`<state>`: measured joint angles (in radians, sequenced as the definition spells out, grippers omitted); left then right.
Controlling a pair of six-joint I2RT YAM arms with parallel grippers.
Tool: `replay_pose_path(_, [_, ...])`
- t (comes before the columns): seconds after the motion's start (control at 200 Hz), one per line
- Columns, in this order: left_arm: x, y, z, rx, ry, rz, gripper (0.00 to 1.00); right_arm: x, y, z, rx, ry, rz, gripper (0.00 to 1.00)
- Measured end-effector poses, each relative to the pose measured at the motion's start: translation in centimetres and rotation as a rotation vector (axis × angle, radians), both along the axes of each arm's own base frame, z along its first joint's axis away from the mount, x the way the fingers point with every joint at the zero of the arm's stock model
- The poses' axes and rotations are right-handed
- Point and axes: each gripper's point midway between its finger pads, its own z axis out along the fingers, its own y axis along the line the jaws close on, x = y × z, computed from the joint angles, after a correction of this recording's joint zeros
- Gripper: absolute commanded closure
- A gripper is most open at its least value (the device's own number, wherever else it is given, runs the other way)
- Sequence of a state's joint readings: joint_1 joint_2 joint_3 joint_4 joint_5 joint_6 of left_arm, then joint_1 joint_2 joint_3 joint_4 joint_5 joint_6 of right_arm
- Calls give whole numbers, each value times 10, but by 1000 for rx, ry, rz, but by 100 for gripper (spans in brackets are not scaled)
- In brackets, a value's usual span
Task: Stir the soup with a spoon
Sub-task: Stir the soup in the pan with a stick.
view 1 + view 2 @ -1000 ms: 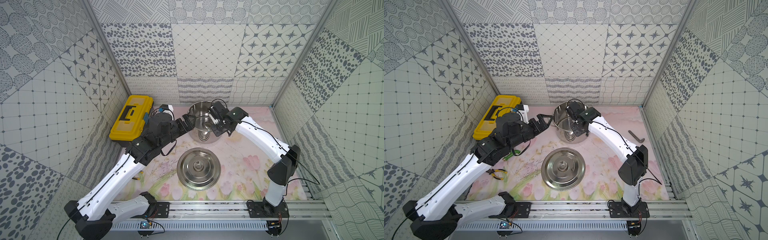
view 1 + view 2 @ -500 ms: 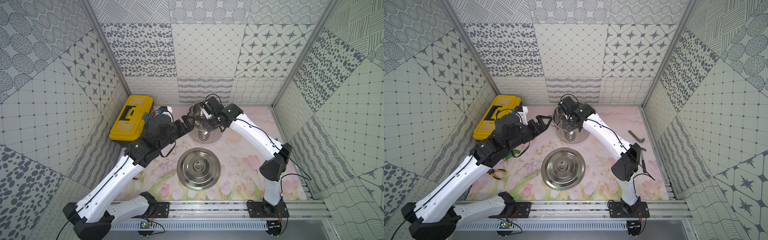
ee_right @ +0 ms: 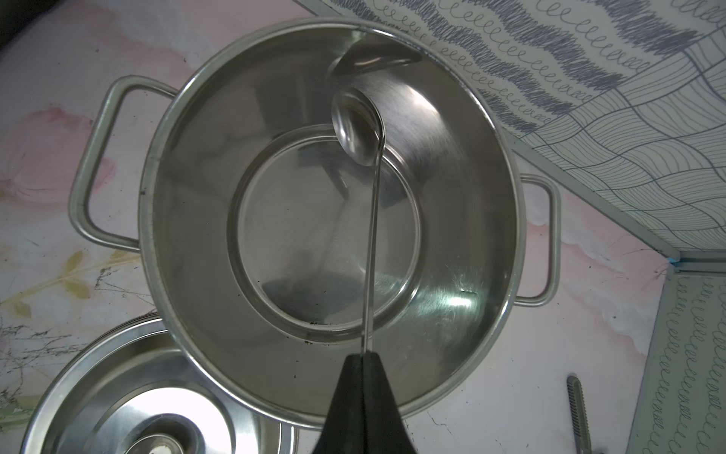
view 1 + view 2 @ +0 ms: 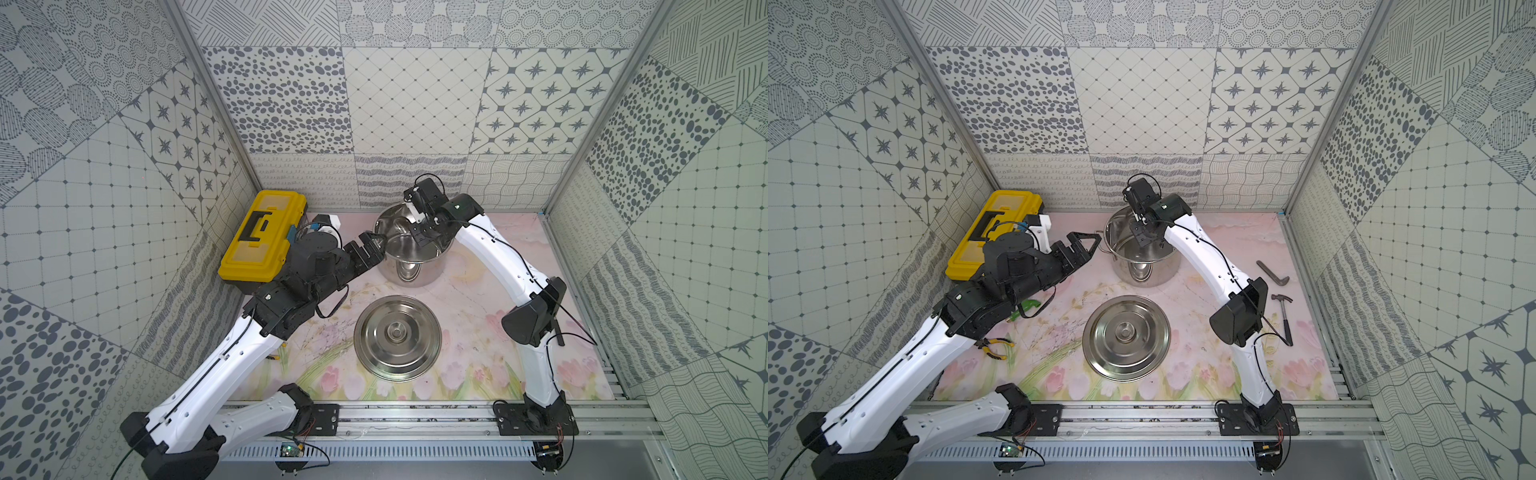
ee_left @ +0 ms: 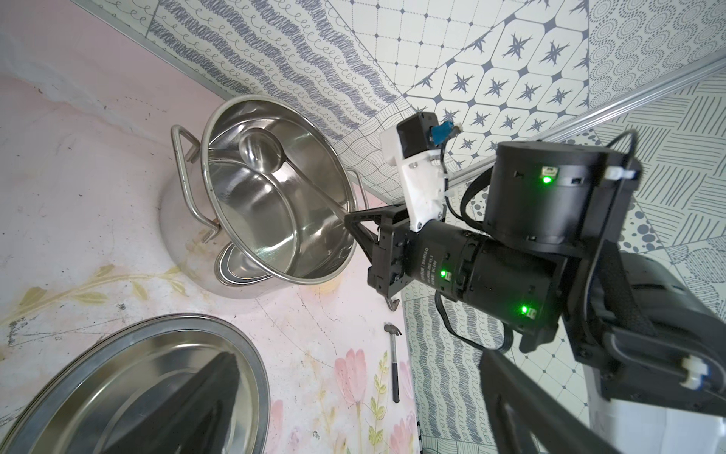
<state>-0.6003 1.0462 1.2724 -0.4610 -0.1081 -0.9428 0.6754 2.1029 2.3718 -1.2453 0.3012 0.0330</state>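
Note:
A steel pot (image 4: pixel 415 274) (image 4: pixel 1144 272) stands at the back of the mat. Its inside (image 3: pixel 196 220) is bare steel and no soup shows in it. My right gripper (image 3: pixel 365 355) (image 4: pixel 419 235) hangs over the pot's rim, shut on the thin handle of the spoon (image 3: pixel 356 125). The spoon's round bowl (image 5: pixel 259 154) is down inside the pot, close to the far wall. Just left of the pot, beside its handle, my left gripper (image 4: pixel 371 246) (image 4: pixel 1086 245) (image 5: pixel 359 355) is open and holds nothing.
The pot's lid (image 4: pixel 397 336) (image 4: pixel 1126 337) lies knob up in front of the pot. A yellow toolbox (image 4: pixel 262 241) sits at the back left. A hammer (image 4: pixel 1283 311) and a bent metal key (image 4: pixel 1273 274) lie at the right, pliers (image 4: pixel 992 347) at the left.
My right arm has swung to the left and back over the pot, carrying the spoon's bowl round inside it. The left gripper has stayed open beside the pot.

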Motion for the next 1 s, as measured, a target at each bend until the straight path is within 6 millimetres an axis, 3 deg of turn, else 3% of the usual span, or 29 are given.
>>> replay_pose_path(0.22, [0, 0, 0, 1, 1, 0, 1, 9, -21, -6, -52, 3, -31, 100])
replay_pose_path(0.53, [4, -3, -7, 11, 17, -1, 1, -4, -47, -45, -160, 99, -35, 100])
replay_pose_path(0.83, [8, -6, -12, 19, 31, -4, 1, -39, -70, -19, -124, 85, -38, 100])
replay_pose_path(1.0, [10, -8, -14, 19, 34, -8, 1, -59, -65, -19, -87, 106, -23, 100])
